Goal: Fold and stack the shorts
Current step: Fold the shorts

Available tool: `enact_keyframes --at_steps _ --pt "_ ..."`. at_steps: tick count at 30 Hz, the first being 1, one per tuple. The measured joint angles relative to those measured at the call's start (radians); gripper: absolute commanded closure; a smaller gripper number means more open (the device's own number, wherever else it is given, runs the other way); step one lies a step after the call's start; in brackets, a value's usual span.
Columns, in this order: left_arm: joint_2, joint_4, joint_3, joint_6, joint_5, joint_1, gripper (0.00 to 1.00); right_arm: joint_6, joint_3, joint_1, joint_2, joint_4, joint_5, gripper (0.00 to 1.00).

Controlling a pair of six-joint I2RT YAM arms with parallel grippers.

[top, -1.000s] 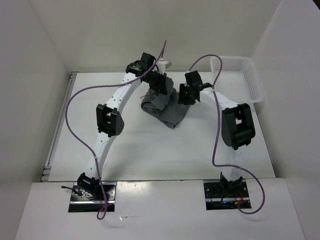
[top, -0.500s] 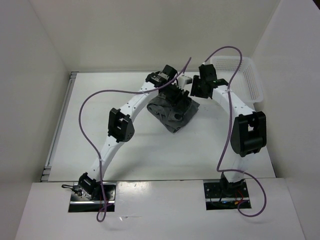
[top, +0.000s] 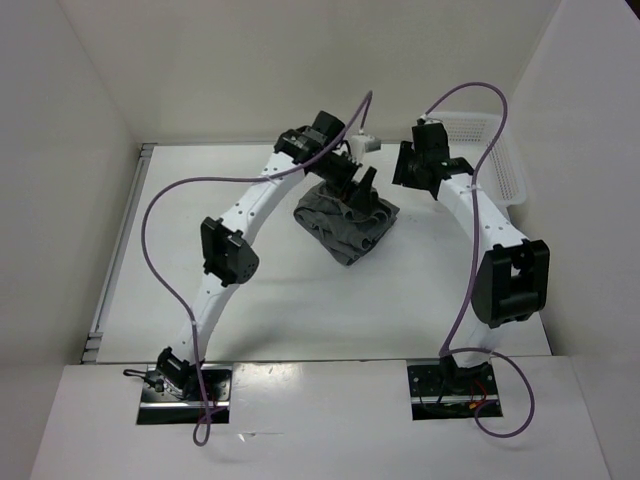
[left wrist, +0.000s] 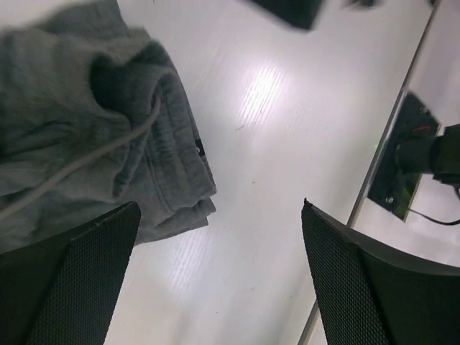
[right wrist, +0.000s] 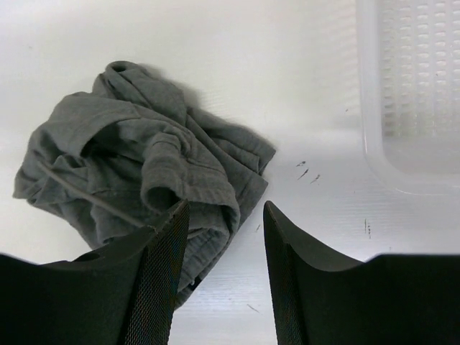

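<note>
Shorts [top: 345, 222] lie crumpled, basket [right wrist: 366, 108] off to their right; left gripper [left wrist: 219, 208] wide, empty, over them; right gripper [right wrist: 224, 205] narrowly parted, empty, between shorts and basket.

No legible text, brand or number in any view. Closest thing is a small dark tag [left wrist: 199, 147] on the folded edge of the shorts [left wrist: 65, 108]; too small and blurred to read.
</note>
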Motion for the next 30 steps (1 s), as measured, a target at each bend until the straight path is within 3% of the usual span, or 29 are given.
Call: enact_keyframes --at_steps 3,7,12,13,15,16,17,20,25,30 --pt "-0.083 -0.005 0.038 0.000 -0.008 0.023 0.01 -0.004 -0.011 -0.001 -0.019 0.010 -0.043 0.49" --pt "-0.191 0.024 0.042 0.001 -0.118 0.066 0.03 -0.014 -0.022 -0.002 -0.016 0.033 -0.151 0.58" --pt "-0.240 0.121 -0.137 -0.001 -0.215 0.207 0.20 -0.034 -0.024 0.021 -0.016 0.067 -0.259 0.60" --pt "-0.237 0.150 -0.202 0.000 -0.238 0.239 0.22 -0.039 -0.029 0.037 -0.016 0.076 -0.272 0.54" --pt "-0.231 0.212 -0.347 -0.001 -0.287 0.288 0.22 -0.045 -0.039 0.084 -0.010 0.090 -0.289 0.48" --pt "-0.231 0.244 -0.423 0.000 -0.312 0.301 0.19 -0.047 -0.043 0.112 -0.003 0.100 -0.295 0.45" --pt "-0.231 0.270 -0.490 0.000 -0.335 0.304 0.09 -0.048 -0.048 0.138 0.006 0.109 -0.300 0.41" --pt "-0.224 0.313 -0.629 0.001 -0.378 0.283 0.02 -0.052 -0.050 0.196 0.055 0.129 -0.306 0.38" --pt "-0.195 0.376 -0.620 0.001 -0.370 0.245 0.00 -0.085 -0.049 0.207 0.151 0.161 -0.257 0.36" --pt "-0.174 0.429 -0.563 0.000 -0.316 0.277 0.01 -0.150 -0.031 0.223 0.225 0.186 -0.198 0.36"
